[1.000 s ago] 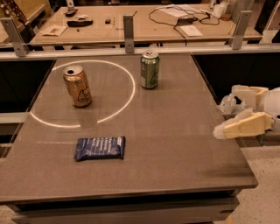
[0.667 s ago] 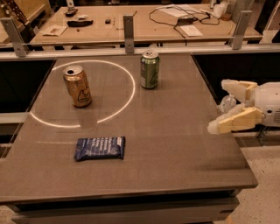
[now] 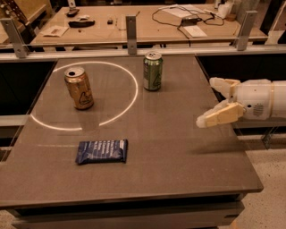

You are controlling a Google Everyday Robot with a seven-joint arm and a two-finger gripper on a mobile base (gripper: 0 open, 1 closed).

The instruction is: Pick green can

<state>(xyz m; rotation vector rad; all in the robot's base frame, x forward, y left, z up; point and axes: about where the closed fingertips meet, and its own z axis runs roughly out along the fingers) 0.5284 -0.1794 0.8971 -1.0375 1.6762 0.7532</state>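
A green can (image 3: 153,71) stands upright near the far edge of a grey-brown surface (image 3: 178,165), a little right of the middle. Its silver top faces up and a pale triangular mark shows on its side. The robot's gripper (image 3: 206,102) hangs over the right edge of the surface, roughly midway between the far and near corners, and points in toward the middle. Its jaws are released, spread wide and holding nothing. Of the two pale fingers (image 3: 221,117), one sits nearer the far edge and the other reaches further in over the surface. The gripper is well apart from the green can, which stands beyond it toward the far edge.

A thin white ring (image 3: 134,94) is marked on the far left part of the surface, and the green can stands just outside its right side. Inside the ring, toward the far left corner, a gold can (image 3: 79,87) stands with its opened top showing. A dark blue snack packet (image 3: 102,151) lies flat outside the ring, closer to the near edge and left of the middle. A metal rail (image 3: 178,52) runs along the far edge, with a desk (image 3: 147,27) carrying cables (image 3: 178,13) behind it.
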